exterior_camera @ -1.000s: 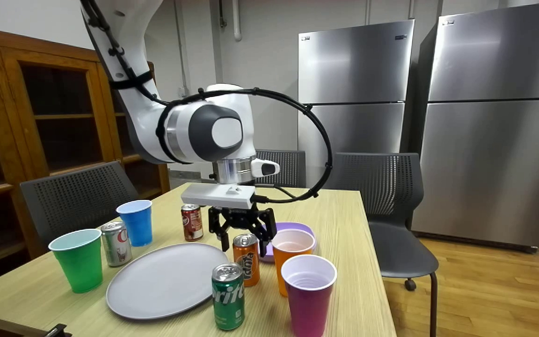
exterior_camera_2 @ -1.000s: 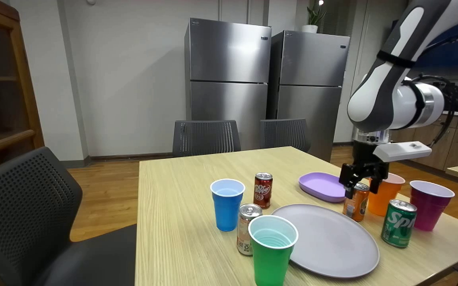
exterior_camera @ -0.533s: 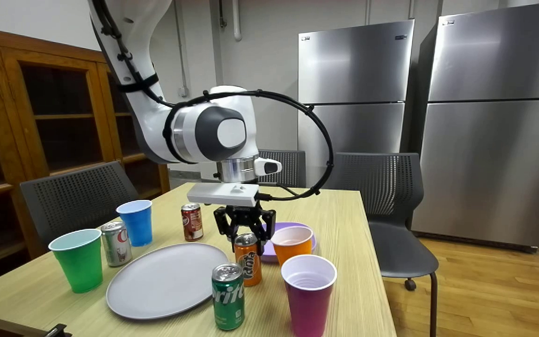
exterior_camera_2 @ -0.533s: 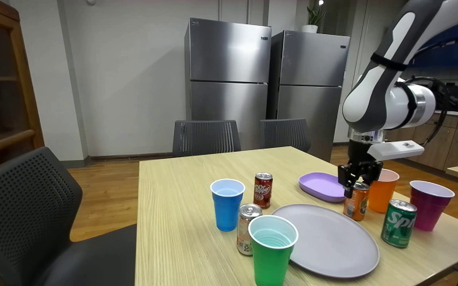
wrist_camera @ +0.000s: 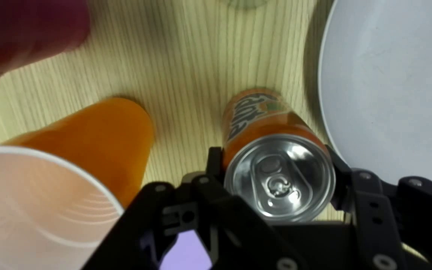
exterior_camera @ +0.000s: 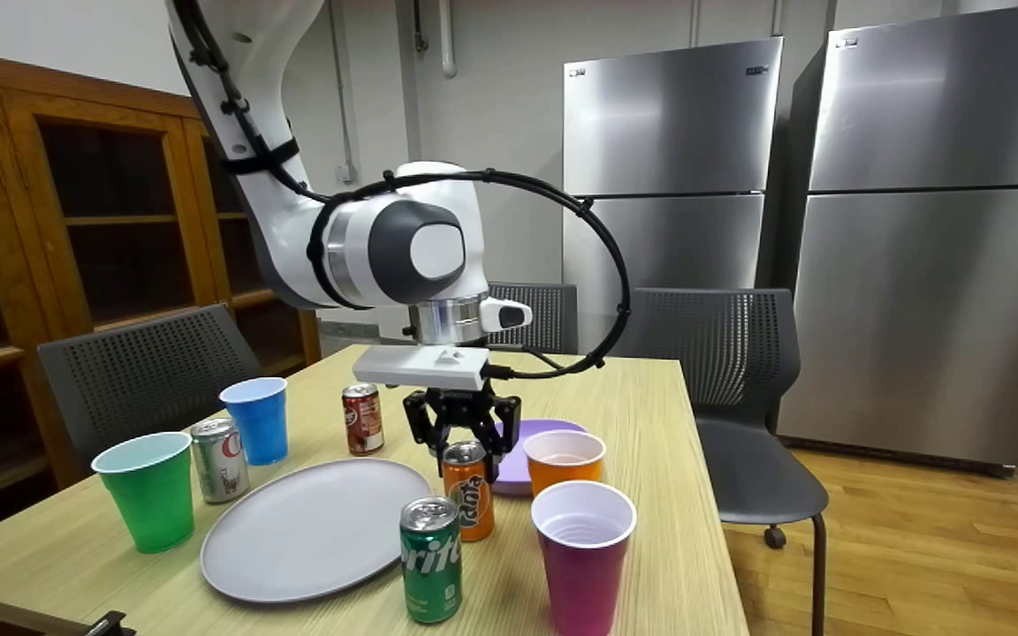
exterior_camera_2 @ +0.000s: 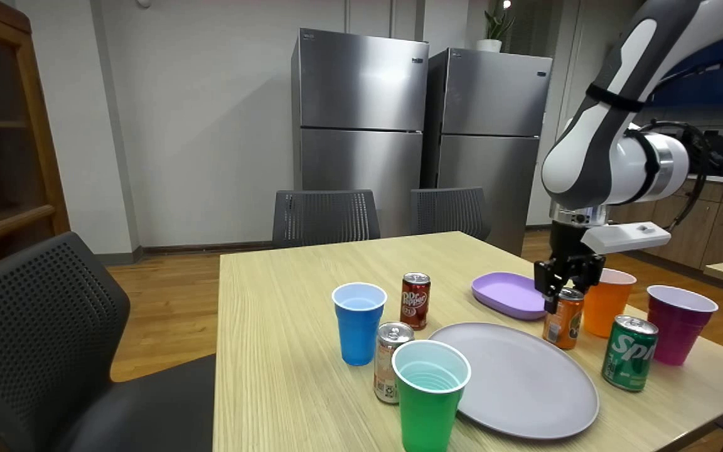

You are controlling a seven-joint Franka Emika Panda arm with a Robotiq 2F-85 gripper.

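My gripper (exterior_camera: 467,464) is shut on an orange Fanta can (exterior_camera: 471,508), with a finger against each side near its top. In the wrist view the can (wrist_camera: 261,120) shows its silver lid between the black fingers (wrist_camera: 214,162). The can stands upright on the table in both exterior views (exterior_camera_2: 563,328). An orange cup (wrist_camera: 122,142) with a white inside stands close beside the gripper. A grey plate (wrist_camera: 388,93) lies on the can's other side. A green Sprite can (exterior_camera: 431,570) and a magenta cup (exterior_camera: 584,565) stand nearby. A purple plate (exterior_camera_2: 506,294) lies behind the gripper.
A red Dr Pepper can (exterior_camera_2: 415,301), a blue cup (exterior_camera_2: 358,326), a silver can (exterior_camera: 220,464) and a green cup (exterior_camera: 147,495) stand around the grey plate on the wooden table (exterior_camera_2: 286,301). Dark chairs (exterior_camera: 712,353) surround the table.
The gripper has shifted slightly and its fingers have closed on the Fanta can, which moved a little with them. The orange cup beside it has been nudged and rocked.
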